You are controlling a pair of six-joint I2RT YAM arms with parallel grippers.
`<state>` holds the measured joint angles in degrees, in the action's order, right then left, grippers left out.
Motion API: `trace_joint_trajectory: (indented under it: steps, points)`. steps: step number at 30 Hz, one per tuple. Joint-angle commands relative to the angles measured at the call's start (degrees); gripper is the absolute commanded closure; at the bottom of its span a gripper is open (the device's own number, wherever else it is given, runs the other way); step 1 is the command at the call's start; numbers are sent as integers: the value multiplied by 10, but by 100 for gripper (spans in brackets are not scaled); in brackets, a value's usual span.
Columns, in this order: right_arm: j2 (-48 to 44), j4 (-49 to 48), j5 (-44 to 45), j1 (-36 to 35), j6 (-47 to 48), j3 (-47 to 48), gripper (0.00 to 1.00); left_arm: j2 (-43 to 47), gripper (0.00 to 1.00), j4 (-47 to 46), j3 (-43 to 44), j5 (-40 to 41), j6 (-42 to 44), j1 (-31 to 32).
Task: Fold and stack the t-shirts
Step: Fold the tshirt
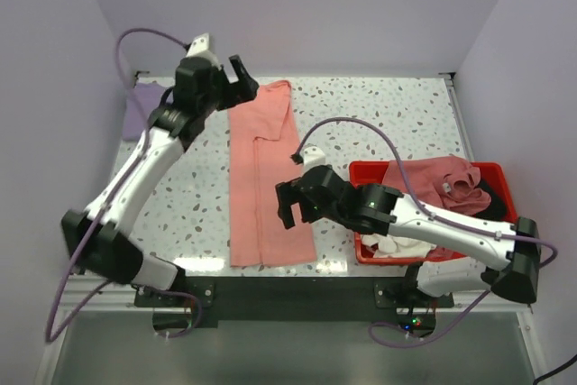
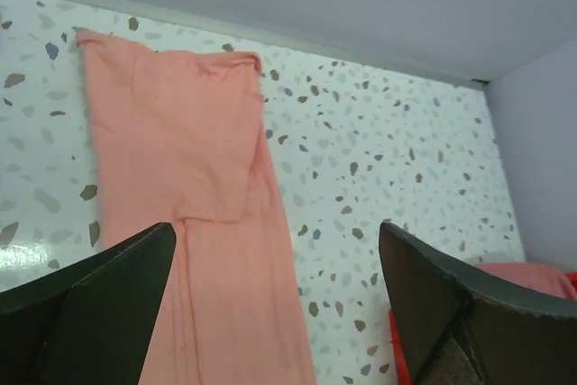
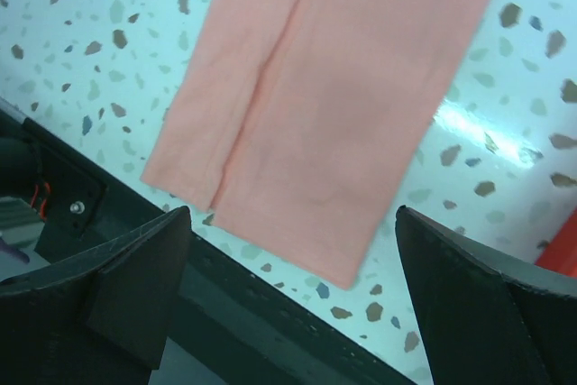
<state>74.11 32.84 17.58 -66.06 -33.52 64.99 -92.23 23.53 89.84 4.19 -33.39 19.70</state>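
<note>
You've got 2 tees out on the table: 1 salmon tee, folded lengthwise into a long strip, running far edge to near edge abt mid-table, and 1 lavender tee folded flat at the far-left corner. The red bin at the near-right corner holds 3 more: dusty pink, white, black. Your left gripper hangs over the strip's far end, fingers wide apart, holding nothing. Right gripper is over the near hem, also spread, empty.
</note>
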Motion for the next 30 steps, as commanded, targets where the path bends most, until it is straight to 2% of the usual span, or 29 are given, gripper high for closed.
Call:
trace_joint_trajectory:
  steps: [1,3,4,7,9,13,15,19,20,23,30]
  points:
    - [-56,8,43,20,-52,-54,1,149,0,-47,-232,-8,-23,25]
    - [-71,20,42,29,-57,-77,1,247,0,-49,-319,10,-49,52]
    - [-79,34,42,32,-59,-83,1,276,0,-45,-391,13,-75,73]
    - [-109,42,46,41,-73,-117,1,368,0,11,-496,11,-121,112]
    - [-130,36,32,47,-81,-147,1,431,0,74,-528,16,-141,130]
    - [-147,7,1,52,-101,-193,1,524,0,134,-620,11,-218,163]
    - [-150,-13,-18,53,-111,-216,1,542,3,136,-657,-7,-238,166]
    - [-146,-36,-50,53,-123,-234,1,522,13,154,-668,-17,-265,183]
    - [-143,-38,-55,52,-124,-237,1,508,20,169,-665,-14,-269,184]
    - [-134,-40,-57,54,-124,-240,1,488,31,179,-670,-16,-285,193]
    - [-114,-53,-67,56,-123,-249,1,503,45,207,-702,-39,-315,204]
